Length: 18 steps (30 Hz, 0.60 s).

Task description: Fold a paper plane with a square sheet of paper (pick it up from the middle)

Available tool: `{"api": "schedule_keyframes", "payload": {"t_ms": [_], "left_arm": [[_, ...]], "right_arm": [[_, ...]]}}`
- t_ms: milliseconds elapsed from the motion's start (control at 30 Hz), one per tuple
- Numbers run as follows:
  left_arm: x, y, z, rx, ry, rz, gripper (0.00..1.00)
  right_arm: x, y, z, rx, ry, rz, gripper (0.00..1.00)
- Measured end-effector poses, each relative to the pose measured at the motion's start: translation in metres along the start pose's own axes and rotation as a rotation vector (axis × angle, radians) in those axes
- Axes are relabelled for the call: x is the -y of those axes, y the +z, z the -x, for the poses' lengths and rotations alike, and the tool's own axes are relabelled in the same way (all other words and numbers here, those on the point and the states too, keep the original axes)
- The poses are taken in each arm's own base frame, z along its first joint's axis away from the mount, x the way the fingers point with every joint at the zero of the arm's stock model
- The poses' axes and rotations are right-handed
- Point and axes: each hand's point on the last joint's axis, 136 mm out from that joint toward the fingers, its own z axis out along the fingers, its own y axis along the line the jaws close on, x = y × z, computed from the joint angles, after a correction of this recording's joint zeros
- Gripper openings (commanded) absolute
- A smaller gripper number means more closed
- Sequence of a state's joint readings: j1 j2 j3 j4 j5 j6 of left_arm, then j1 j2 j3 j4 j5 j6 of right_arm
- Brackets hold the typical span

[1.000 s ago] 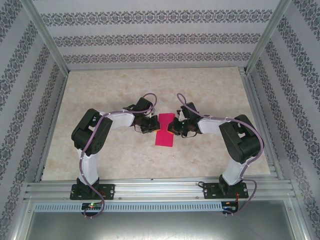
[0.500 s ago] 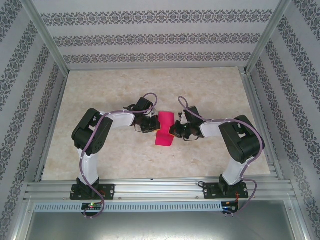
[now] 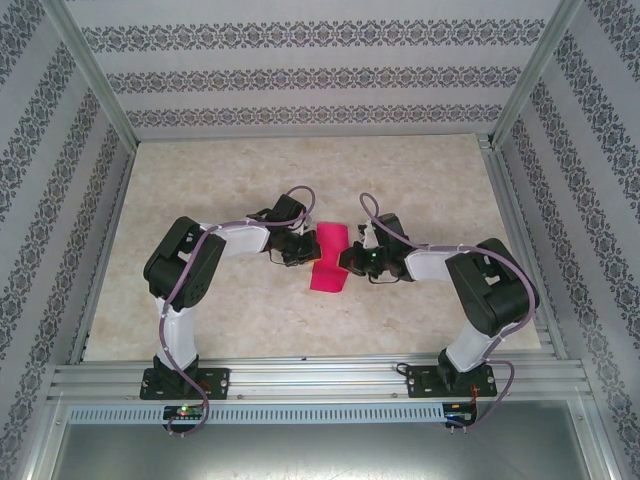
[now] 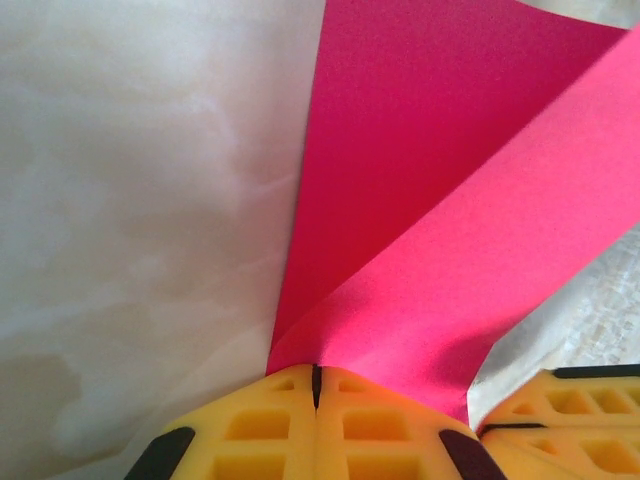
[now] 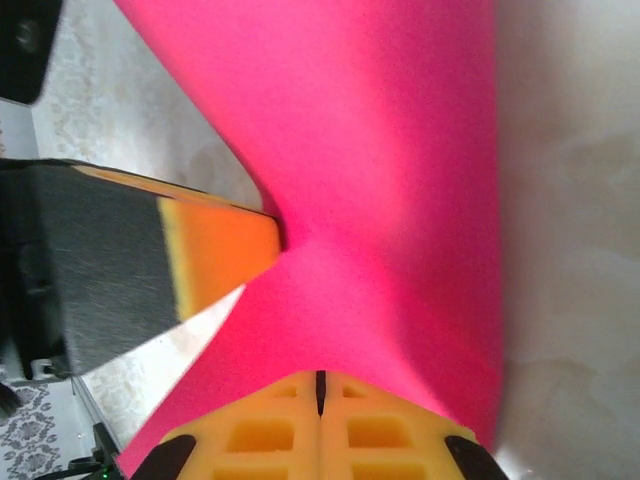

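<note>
The left tool (image 3: 304, 254) and the right tool (image 3: 346, 262) are each clamped on opposite side edges of the bent square sheet of paper (image 3: 328, 272), above the tabletop (image 3: 200, 180).

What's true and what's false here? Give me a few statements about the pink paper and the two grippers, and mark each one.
1. The left gripper and the right gripper are both shut on the square sheet of paper. True.
2. The paper lies flat on the table. False: it is bent, with part of it raised.
3. In the top view the paper sits between the two grippers. True.
4. The paper is blue. False: it is magenta-pink.
</note>
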State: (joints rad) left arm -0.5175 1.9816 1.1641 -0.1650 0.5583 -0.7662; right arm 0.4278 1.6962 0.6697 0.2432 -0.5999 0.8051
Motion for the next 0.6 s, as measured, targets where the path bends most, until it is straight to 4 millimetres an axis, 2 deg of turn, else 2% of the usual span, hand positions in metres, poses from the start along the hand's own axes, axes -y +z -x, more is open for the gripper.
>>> {"api": "schedule_keyframes", "payload": {"t_ms": [100, 400, 500, 600], "left_arm": [[0.000, 0.000, 0.000, 0.000, 0.000, 0.001, 0.00], [0.000, 0.000, 0.000, 0.000, 0.001, 0.000, 0.00], [0.000, 0.000, 0.000, 0.000, 0.001, 0.000, 0.00], [0.000, 0.000, 0.000, 0.000, 0.001, 0.000, 0.00]], "right_arm": [[0.014, 0.006, -0.011, -0.023, 0.017, -0.009, 0.06], [0.011, 0.004, -0.011, -0.012, -0.002, 0.014, 0.07], [0.006, 0.000, -0.013, -0.011, -0.009, 0.020, 0.07], [-0.009, -0.006, -0.013, 0.001, -0.038, 0.048, 0.07]]}}
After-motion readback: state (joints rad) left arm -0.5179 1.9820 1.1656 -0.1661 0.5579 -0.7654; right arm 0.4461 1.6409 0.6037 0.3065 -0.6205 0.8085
